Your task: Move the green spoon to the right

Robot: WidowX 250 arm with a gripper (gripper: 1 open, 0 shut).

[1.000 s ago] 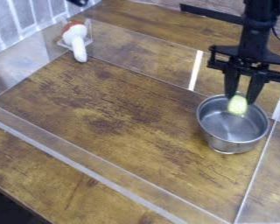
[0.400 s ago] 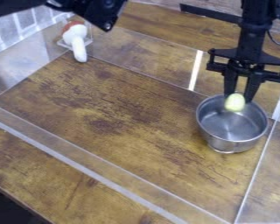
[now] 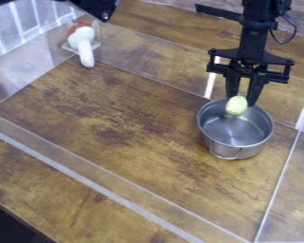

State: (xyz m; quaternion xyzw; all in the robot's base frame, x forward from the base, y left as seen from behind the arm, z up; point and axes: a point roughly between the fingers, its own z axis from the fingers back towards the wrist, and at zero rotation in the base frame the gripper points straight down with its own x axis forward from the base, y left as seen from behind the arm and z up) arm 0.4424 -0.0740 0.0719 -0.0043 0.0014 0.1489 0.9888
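Over the pot (image 3: 235, 133), green spoon (image 3: 237, 103) in hand (image 3: 239, 92)

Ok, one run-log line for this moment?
gripper: shut on yellow-green plastic-handled spoon | spoon: over round steel pot | pot: on wooden table

hand (image 3: 239, 91) clamping green spoon (image 3: 237, 103) | above pot (image 3: 236, 133) rim

Black arm (image 3: 256, 24) — slim black hand (image 3: 246, 87), crossbar, thin fingers.
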